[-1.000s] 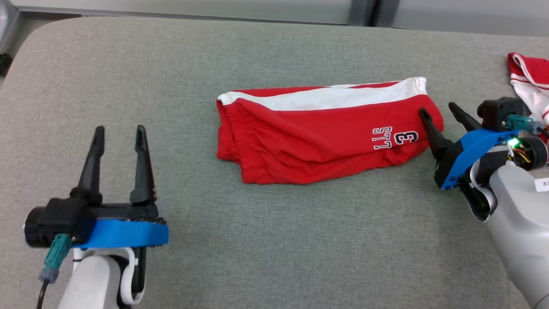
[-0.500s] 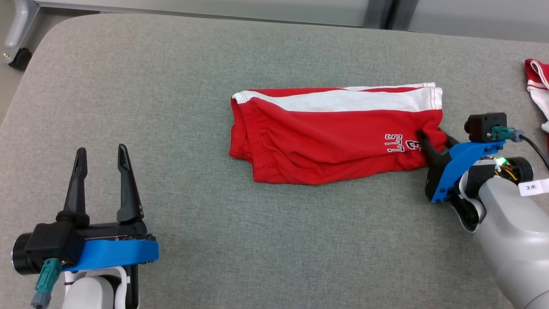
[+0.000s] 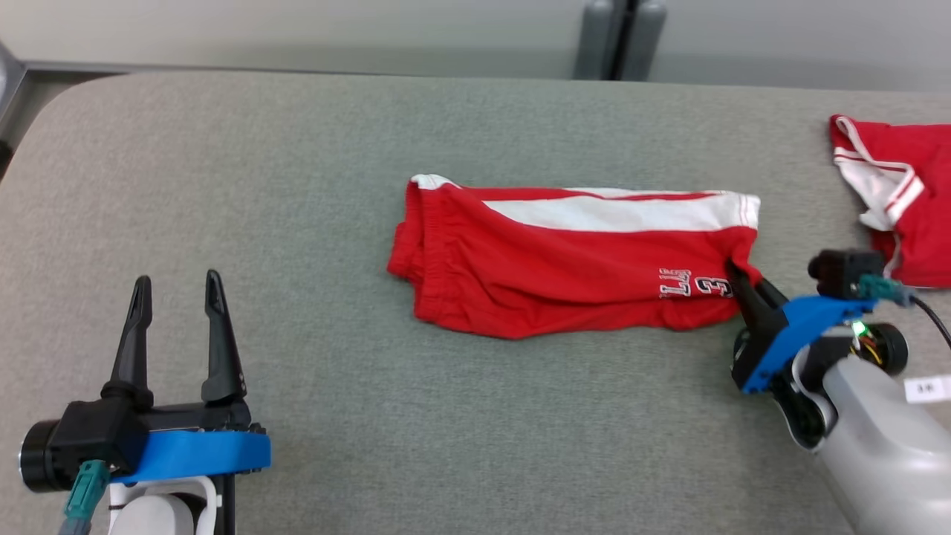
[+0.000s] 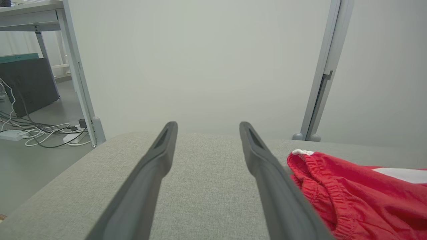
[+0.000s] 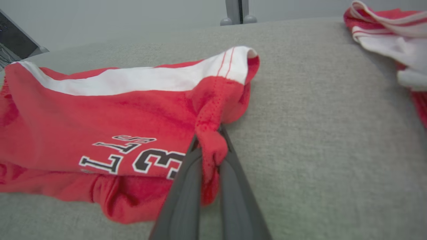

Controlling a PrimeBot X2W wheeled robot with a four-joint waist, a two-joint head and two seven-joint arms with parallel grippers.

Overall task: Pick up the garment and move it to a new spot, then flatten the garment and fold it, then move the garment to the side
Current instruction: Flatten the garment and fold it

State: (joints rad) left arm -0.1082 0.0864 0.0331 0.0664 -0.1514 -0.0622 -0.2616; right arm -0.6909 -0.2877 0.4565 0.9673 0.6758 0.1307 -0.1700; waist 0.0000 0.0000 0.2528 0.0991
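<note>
Two pincers, one grip
Right pincer, apart a second ago, now clamps the hem of the shorts (cloth bunched), which lie central on the worktop; left pincer stays apart.

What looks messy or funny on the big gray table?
The red shorts are bunched into a wad at their right hem, where the right gripper is shut on the cloth. A second red-and-white garment lies crumpled near the right edge of the table. Nothing looks torn or spilled.
</note>
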